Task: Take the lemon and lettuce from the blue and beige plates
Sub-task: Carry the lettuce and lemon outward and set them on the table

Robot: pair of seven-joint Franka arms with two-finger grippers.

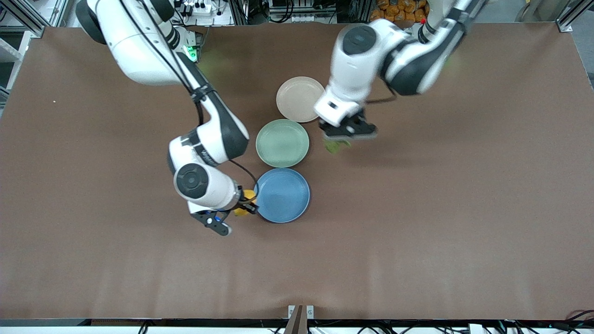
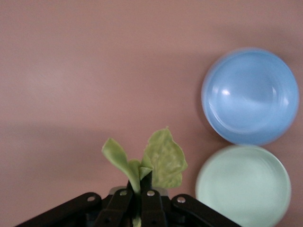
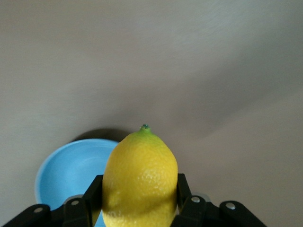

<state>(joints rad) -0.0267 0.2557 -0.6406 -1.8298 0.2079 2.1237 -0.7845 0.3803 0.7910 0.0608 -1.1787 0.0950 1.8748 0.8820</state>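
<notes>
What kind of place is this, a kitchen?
Probably a robotics lab, not a kitchen: two robot arms work over a brown table, with metal framing and cables along its edge.

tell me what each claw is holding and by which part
The right claw grips the lemon across its sides at the lower half, pointed tip out. The left claw pinches the lettuce by its stem end, leaves free.
</notes>
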